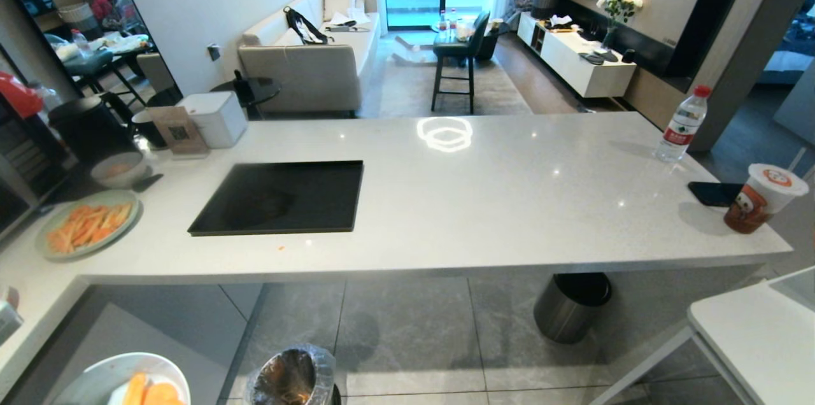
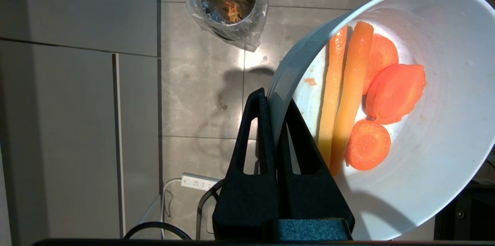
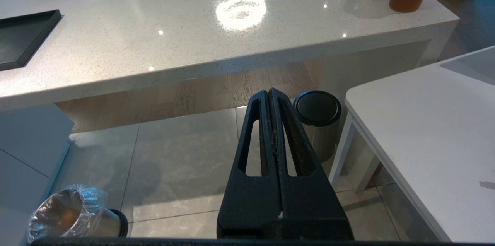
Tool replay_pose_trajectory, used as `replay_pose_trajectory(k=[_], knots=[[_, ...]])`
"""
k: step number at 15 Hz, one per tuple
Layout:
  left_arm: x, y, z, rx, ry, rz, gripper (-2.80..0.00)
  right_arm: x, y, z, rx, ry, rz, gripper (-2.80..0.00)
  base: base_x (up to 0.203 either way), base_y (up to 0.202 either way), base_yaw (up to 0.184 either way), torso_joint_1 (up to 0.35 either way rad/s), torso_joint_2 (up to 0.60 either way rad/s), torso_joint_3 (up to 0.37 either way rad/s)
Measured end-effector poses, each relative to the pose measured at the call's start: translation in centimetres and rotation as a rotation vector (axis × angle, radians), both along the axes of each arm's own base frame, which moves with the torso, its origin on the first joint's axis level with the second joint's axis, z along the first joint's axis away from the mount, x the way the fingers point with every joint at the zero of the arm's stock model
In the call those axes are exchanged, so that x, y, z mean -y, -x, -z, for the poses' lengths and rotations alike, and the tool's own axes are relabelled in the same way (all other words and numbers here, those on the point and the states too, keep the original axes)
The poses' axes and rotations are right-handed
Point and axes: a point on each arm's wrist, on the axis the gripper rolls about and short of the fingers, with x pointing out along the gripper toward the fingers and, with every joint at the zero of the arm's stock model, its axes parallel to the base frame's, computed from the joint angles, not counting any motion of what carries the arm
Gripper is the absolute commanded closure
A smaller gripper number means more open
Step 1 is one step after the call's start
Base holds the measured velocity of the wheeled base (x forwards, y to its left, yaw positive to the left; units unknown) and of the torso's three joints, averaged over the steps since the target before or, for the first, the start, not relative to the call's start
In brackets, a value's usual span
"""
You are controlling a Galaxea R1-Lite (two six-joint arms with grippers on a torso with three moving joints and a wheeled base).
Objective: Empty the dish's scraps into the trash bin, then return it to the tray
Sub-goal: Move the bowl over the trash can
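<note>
Item: dish [image 2: 417, 153], pale glossy bowl. Location: held off the table [image 1: 509, 201], above the floor, at the lower left of the head view, just beside the trash bin [image 1: 291, 376] but not yet judged to be over its mouth.

Holder: left pincer [image 2: 276, 101], closed on the dish's rim, one finger inside the wall and one outside. The right pincer [image 3: 269, 97] is shut on nothing and parked above table height, facing the table's edge.

Contents: scraps [image 2: 363, 99], namely round carrot slices and two long yellowish-orange sticks, all resting against the inner wall.

Orientation: the dish is tilted, its mouth turned partly sideways rather than straight up. The sticks' long axes lie roughly parallel, running alongside the gripped rim.

Receptacle: lined metal bin, standing on the floor tiles; a few orange pieces are seen at its bottom in the left wrist view.

Tray [image 1: 280, 196]: on the table, bare, well apart from the dish.

Progress, as judged: the dish is lifted and carried to the bin. Outstanding: positioning over the bin, tipping until the scraps slide out, return to the tray.
</note>
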Motion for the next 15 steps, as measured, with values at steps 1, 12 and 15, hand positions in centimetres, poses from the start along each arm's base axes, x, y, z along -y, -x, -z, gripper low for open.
replay_pose_trajectory(k=[1,12,15], knots=[[0.03,0.08,0.07,-0.01,0.002,0.001,0.0,0.0,0.0,0.0,0.0,0.0,0.0,0.0,0.0,0.0,0.0,0.0,0.0,0.0],[0.36,0.37,0.38,-0.051,0.016,0.042,0.0,0.0,0.0,0.0,0.0,0.0,0.0,0.0,0.0,0.0,0.0,0.0,0.0,0.0],[0.36,0.41,0.47,-0.055,0.015,0.041,0.0,0.0,0.0,0.0,0.0,0.0,0.0,0.0,0.0,0.0,0.0,0.0,0.0,0.0]])
